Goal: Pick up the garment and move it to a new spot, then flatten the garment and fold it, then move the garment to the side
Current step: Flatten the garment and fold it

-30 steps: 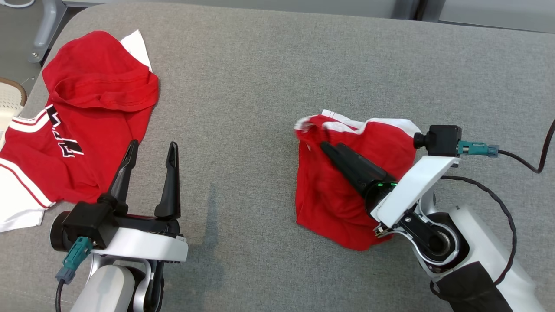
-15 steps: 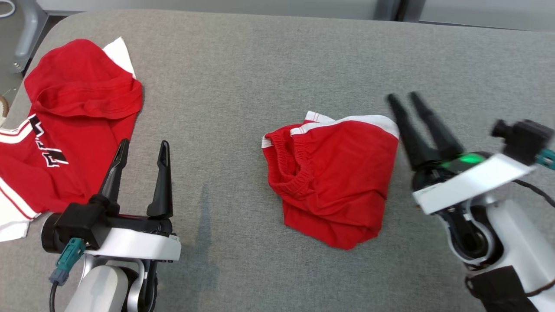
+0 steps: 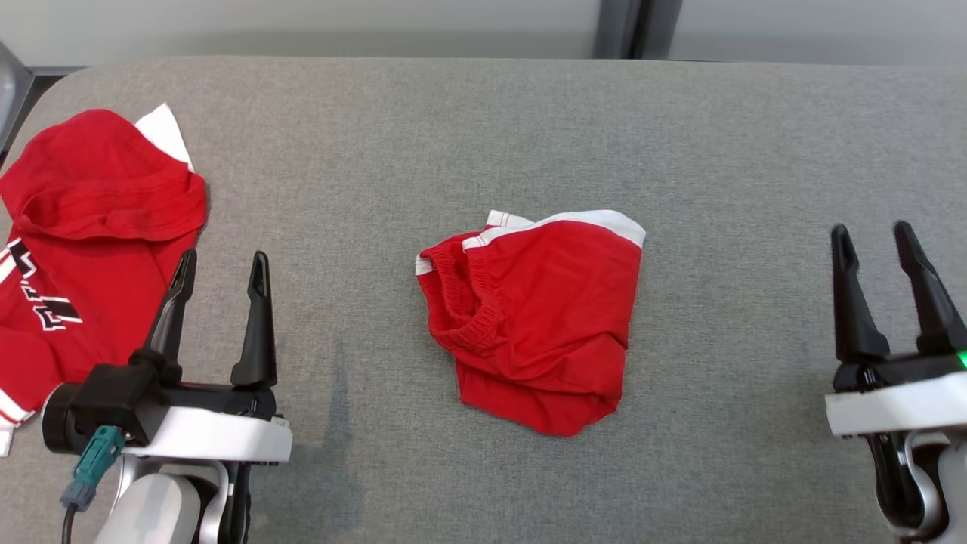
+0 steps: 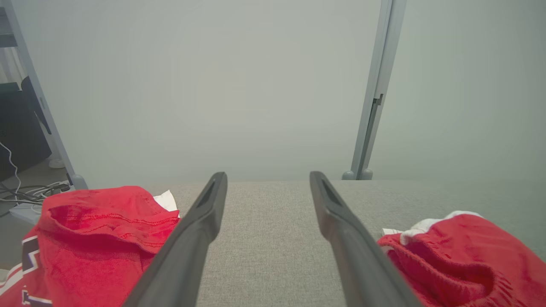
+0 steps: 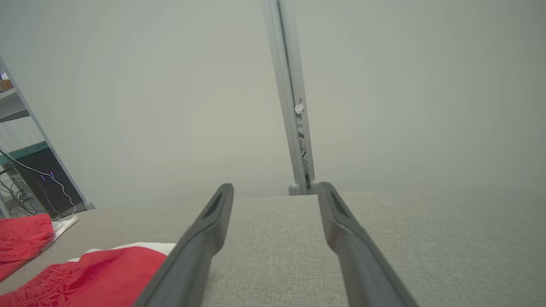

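Note:
The garment, a pair of red shorts (image 3: 544, 317) with white trim, lies bunched and folded over in the middle of the grey padded table (image 3: 483, 136). Neither gripper touches it. My left gripper (image 3: 223, 261) hovers open at the lower left, well left of the shorts, with nothing between its fingers. My right gripper (image 3: 870, 230) stands open and empty at the lower right, far to the right of the shorts. In the left wrist view the shorts (image 4: 460, 256) lie to the right of the open left gripper (image 4: 268, 177). The right wrist view has the shorts (image 5: 106, 273) at the lower left of the open right gripper (image 5: 275, 187).
A red jersey (image 3: 91, 249) with white trim and black lettering lies crumpled at the table's left end, just left of my left gripper, and appears as jersey (image 4: 94, 238) and jersey (image 5: 21, 238) in the wrist views. Beyond the far table edge stand a pale wall and a grey post (image 3: 623, 26).
My right gripper has drawn back from on top of the shorts to the lower right, leaving them lying on the table. The head view has shifted, so everything sits lower and further left.

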